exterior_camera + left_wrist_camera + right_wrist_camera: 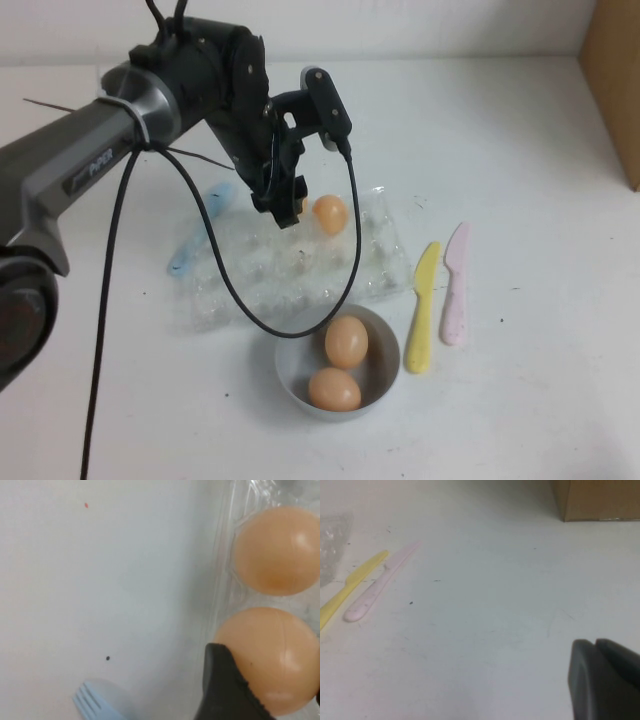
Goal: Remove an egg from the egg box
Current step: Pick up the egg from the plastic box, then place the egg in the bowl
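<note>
The clear plastic egg box [260,280] lies mid-table. One tan egg [330,213] sits uncovered in a far cup. My left gripper [287,210] is lifting up above the box right beside it. In the left wrist view the gripper [267,680] has its jaws around a second egg [275,650], lifted just clear of the box [225,555]: one black finger [225,690] presses its side, the other barely shows at the frame edge. The neighbouring egg [277,550] rests in its cup. My right gripper [600,680] is shut and empty over bare table, out of the high view.
A pale grey bowl [290,395] holding two eggs stands in front of the box. A yellow knife [423,305] and a pink knife [455,285] lie to its right, a blue fork [195,240] at the box's left. A cardboard box [612,80] stands far right. The arm's cable hangs over the egg box.
</note>
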Tool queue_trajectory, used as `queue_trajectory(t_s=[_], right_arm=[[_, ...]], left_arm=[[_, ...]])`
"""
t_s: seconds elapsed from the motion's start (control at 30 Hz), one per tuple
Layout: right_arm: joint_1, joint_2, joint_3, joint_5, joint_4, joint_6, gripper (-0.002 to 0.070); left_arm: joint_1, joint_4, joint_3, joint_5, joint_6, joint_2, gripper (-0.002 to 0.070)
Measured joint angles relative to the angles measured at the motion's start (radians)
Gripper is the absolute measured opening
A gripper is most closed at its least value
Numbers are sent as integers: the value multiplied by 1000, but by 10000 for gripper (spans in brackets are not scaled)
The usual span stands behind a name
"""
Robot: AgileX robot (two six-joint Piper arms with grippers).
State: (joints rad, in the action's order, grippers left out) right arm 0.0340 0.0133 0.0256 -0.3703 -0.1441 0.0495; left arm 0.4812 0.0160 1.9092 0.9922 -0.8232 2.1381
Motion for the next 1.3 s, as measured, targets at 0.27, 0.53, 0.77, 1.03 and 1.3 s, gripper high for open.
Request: queue_trajectory(t_s=[0.27, 0.53, 0.77, 1.03, 1.3], right_arm=[[0, 0, 0, 0, 0, 0, -17], [0, 0, 0, 0, 0, 0, -17], [0, 0, 0, 0, 0, 0, -17], [0, 0, 0, 0, 0, 0, -17], [0, 0, 0, 0, 0, 0, -17]], left_arm=[[19, -36, 0, 30, 18, -44, 314], [142, -45, 0, 192, 95, -174, 312], [241, -45, -58, 237, 222, -272, 309], [250, -75, -378, 178, 244, -373, 309], [250, 14, -601, -60, 245, -425, 307]])
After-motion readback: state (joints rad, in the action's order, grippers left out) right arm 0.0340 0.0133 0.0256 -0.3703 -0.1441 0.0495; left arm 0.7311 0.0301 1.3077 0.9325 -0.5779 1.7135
